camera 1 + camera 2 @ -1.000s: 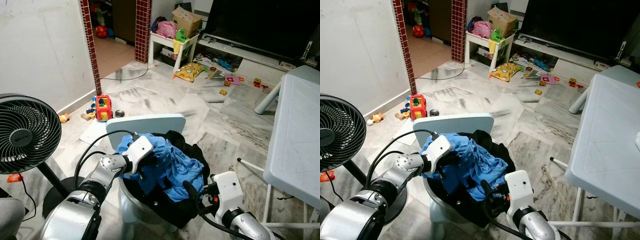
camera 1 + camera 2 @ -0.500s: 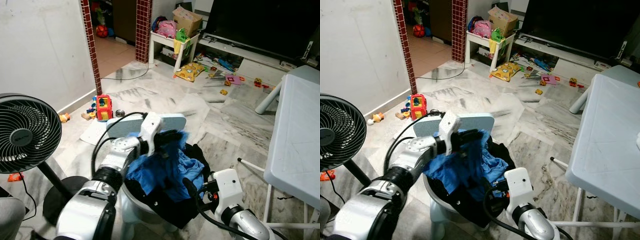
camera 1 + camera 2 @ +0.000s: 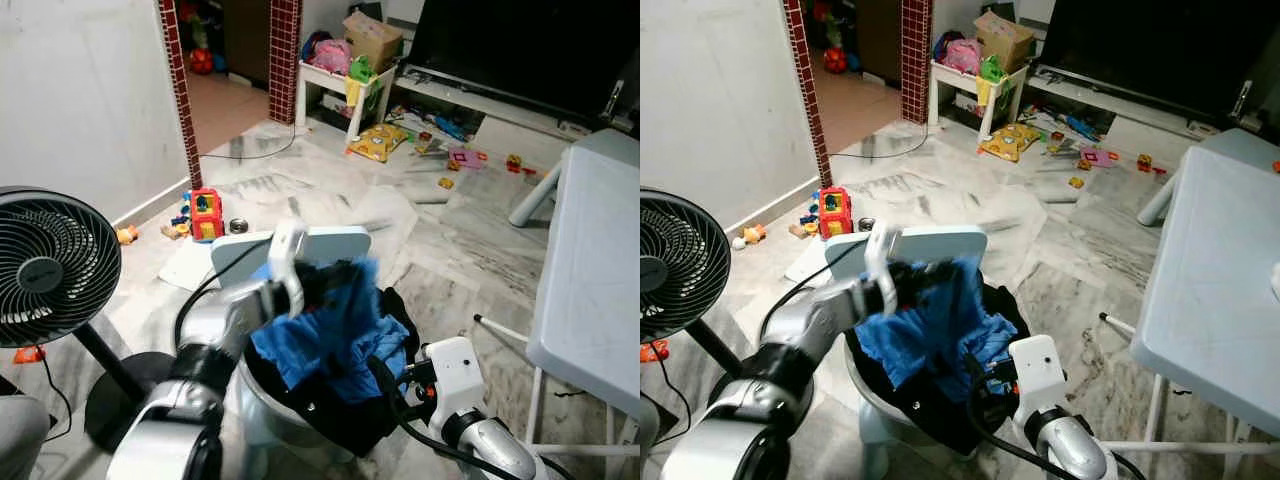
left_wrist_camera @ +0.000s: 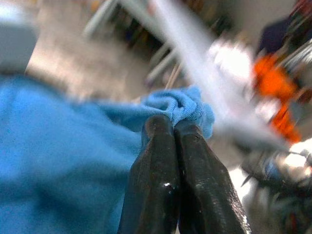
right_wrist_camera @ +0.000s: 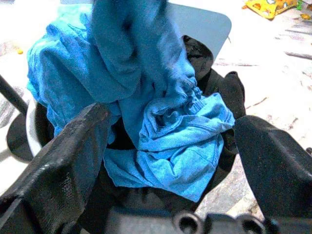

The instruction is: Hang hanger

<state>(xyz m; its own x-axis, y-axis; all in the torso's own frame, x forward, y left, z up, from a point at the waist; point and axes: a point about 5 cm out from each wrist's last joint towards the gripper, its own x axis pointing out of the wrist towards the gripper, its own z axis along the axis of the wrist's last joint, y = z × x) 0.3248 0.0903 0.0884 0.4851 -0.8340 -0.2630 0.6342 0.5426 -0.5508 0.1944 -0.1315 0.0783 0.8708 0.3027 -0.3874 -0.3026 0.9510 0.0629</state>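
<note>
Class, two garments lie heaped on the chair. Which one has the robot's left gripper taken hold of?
The blue garment. The left gripper is shut on a bunched fold of it, lifting it, while the black garment lies underneath on the chair.

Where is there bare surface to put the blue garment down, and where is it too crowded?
Bare: the pale grey plastic table top on the robot's right, and the marble floor between it and the light blue chair. Crowded: the chair seat, heaped with black clothes under the blue garment pinched in the left gripper; toys litter the floor by the wall.
</note>
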